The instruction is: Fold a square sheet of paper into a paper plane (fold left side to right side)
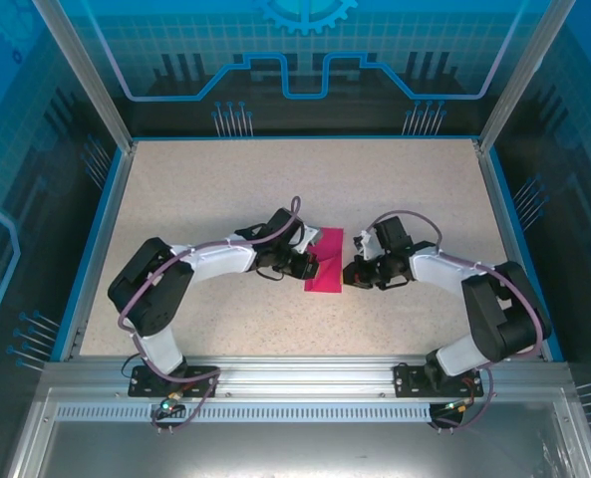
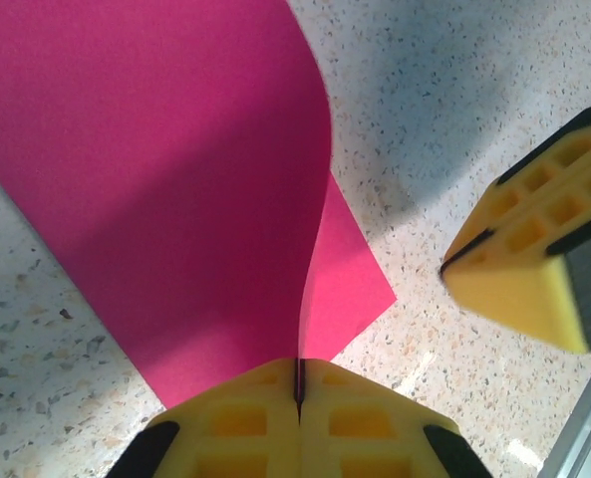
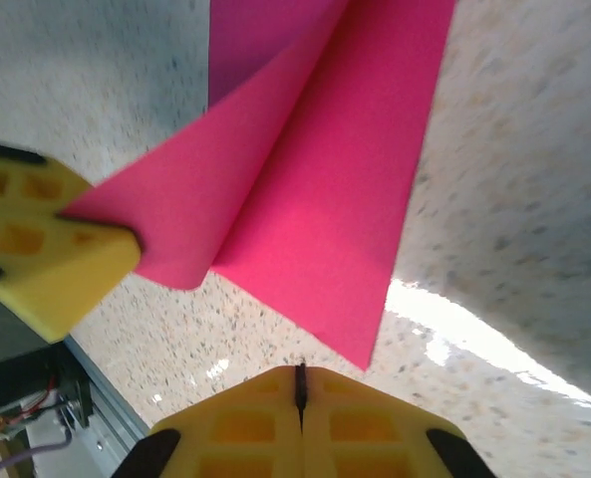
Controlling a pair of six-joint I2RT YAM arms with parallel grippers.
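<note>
left arm (image 1: 190, 264): is reaching in from the lower left of the overhead frame toward mid-counter, with a purple cable looping along it.
left fingers (image 2: 235, 423): are clenching together at the bottom of the left wrist view, grasping one edge of the square sheet of paper (image 2: 155, 179) in the seam between them.
square sheet of paper (image 1: 327, 261): is lying at the centre of the overhead frame between the two sets of fingers, one layer resting flat and a flap lifting off it.
right fingers (image 3: 375, 438): are pressing shut on each other at the bottom of the right wrist view and gripping nothing. The paper's pointed corner is hanging just above and right of their seam.
right arm (image 1: 474, 299): is coming in from the lower right.
left wrist view: is showing the flap curving up from the seam, with a yellow right finger at the right edge, apart from the paper.
right wrist view: is showing a yellow left finger at the left edge pinching the flap's corner.
counter (image 1: 225, 189): is showing a speckled beige top with a blue rim.
metal rail (image 1: 295, 373): is carrying both arm bases along the bottom.
enclosure panels (image 1: 305, 50): are standing tinted blue behind aluminium posts, with a gear graphic at top centre.
</note>
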